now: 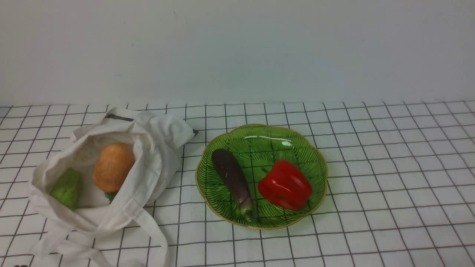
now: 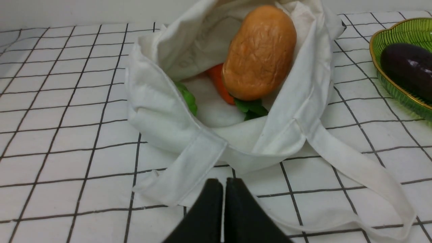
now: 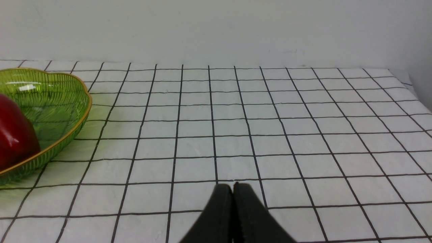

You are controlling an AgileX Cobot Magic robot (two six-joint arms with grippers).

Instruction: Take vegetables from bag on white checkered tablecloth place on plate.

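The left pincer [image 2: 224,184] is clenched with nothing in it, its two black tips pressed together. It sits low over the cloth [image 1: 371,167] on the table. Just in front of it lies the bag [image 1: 156,148], with one strap [image 2: 189,168] touching down right by the tips. The bag is open toward the pincer. Inside it is a big orange-brown lump [image 2: 260,52], lying on top of a carrot [image 2: 219,82] with green leaves [image 2: 251,108]. A bumpy green one [image 1: 67,188] is in the bag too, next to the lump and on its left in the front view. Past the bag, off to the side of this pincer, is the green plate [image 1: 226,211]. The eggplant [image 1: 233,180] lies on the plate, and a red pepper [image 1: 285,184] sits beside it, not touching it. The right pincer [image 3: 233,189] is clenched as well and holds nothing. Bare cloth is in front of it. The plate is off to one side of it, with the pepper showing at its edge. Neither pincer can be seen in the front view.
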